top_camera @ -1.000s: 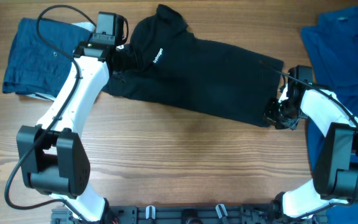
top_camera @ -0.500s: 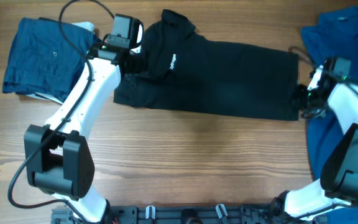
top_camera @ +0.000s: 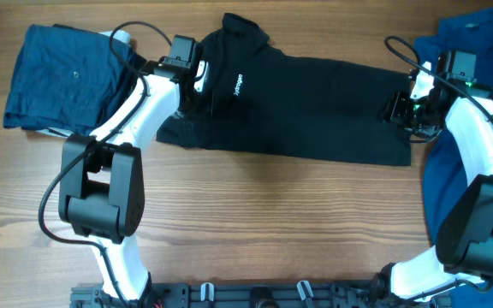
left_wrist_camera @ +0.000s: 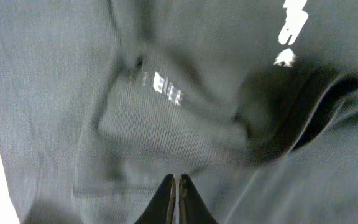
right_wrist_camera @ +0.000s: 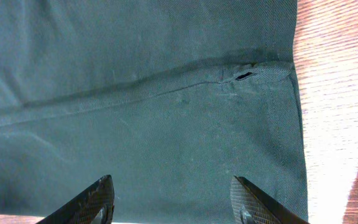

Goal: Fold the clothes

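The clothes, a black T-shirt point(top_camera: 315, 107), lie spread flat across the table's far half, with white lettering point(top_camera: 239, 84) near the collar end. My left gripper point(top_camera: 197, 92) hovers over that collar end. In the left wrist view it point(left_wrist_camera: 177, 178) is shut just above the ribbed collar point(left_wrist_camera: 166, 134), and no cloth shows between the tips. My right gripper point(top_camera: 399, 108) is at the shirt's right end. Seen from the right wrist it point(right_wrist_camera: 171, 179) stands open over flat black fabric point(right_wrist_camera: 135, 124) beside a seam, holding nothing.
Folded dark navy garments point(top_camera: 58, 77) lie at the far left, close to the left arm. A bright blue shirt point(top_camera: 478, 51) covers the right edge, under the right arm. Bare wooden table point(top_camera: 272, 222) fills the near half.
The slanted shirt was pulled straight. The right gripper let go of its end, opened and moved up. The left gripper shifted right over the collar and shut.
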Controlling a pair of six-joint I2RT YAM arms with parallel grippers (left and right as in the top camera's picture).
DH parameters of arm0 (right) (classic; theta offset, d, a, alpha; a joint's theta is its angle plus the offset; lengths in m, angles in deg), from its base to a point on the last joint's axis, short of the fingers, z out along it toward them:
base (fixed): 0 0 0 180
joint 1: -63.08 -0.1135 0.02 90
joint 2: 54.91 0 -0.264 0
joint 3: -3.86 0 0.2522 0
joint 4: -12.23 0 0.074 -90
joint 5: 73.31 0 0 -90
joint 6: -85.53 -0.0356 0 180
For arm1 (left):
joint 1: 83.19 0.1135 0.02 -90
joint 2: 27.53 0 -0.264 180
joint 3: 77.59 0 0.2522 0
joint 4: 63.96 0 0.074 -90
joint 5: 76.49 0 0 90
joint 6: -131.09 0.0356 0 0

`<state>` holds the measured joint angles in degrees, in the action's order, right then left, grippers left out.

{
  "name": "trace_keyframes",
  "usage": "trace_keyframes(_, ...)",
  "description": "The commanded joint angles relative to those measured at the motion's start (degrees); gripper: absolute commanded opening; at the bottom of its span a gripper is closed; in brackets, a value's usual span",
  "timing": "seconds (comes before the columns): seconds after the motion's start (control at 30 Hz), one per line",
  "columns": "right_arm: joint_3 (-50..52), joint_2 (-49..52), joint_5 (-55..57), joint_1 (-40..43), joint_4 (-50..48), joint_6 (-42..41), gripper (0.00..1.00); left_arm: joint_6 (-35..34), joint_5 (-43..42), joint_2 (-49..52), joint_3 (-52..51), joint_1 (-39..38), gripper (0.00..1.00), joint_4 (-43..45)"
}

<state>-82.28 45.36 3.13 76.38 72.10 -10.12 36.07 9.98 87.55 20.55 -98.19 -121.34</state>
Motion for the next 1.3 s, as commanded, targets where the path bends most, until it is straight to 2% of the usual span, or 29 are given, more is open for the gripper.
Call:
trace_keyframes(0.0,-0.5,-0.5,0.9,-0.1,-0.2,1.2,0.61,-0.1,-0.9,1.0,0.3,-0.4,0.06,3.9)
trace_keyframes(0.2,-0.5,-0.5,2.6,-0.1,-0.2,1.2,0.61,-0.4,-0.9,5.9,0.3,-0.4,0.05,5.9)
trace_keyframes(0.4,-0.5,-0.5,2.6,-0.1,-0.7,1.2,0.61,-6.5,-0.7,6.0,0.4,-0.4,0.05,23.5)
trace_keyframes(0.47,-0.5,-0.5,3.3,-0.1,-0.9,1.2,0.61,-8.7,-0.7,5.9,2.3,-0.4,0.09,25.9)
trace_keyframes(0.53,-0.5,-0.5,3.5,-0.1,-0.8,1.2,0.61,-12.4,-0.7,4.9,5.6,-0.1,0.17,24.3)
trace_keyframes(0.57,-0.5,-0.5,3.5,-0.1,-0.8,1.2,0.61,-13.6,-0.7,3.9,6.9,-0.1,0.17,21.2)
trace_keyframes(0.63,-0.5,-0.5,3.5,-0.1,-0.6,1.2,0.61,-13.6,-1.0,2.3,8.7,-0.3,0.13,12.7)
trace_keyframes(0.67,-0.5,-0.5,3.4,-0.1,-0.7,1.2,0.61,-13.0,-1.8,1.3,8.8,-0.6,0.04,7.1)
trace_keyframes(0.73,-0.5,-0.5,3.4,-0.1,-0.6,1.2,0.61,-10.2,-6.3,1.1,8.8,-1.7,0.04,-0.9)
trace_keyframes(0.87,-0.5,-0.5,3.4,-0.1,-0.2,1.2,0.61,-10.2,-3.0,2.0,8.4,-3.9,0.04,-8.6)
trace_keyframes(1.03,-0.5,-0.5,3.4,-0.1,-0.3,1.2,0.61,-10.2,-1.8,2.0,4.9,-4.3,0.04,-8.7)
trace_keyframes(1.27,-0.5,-0.5,3.4,-0.1,-0.4,1.1,0.61,-10.4,0.1,2.0,-1.4,-4.3,0.04,1.6)
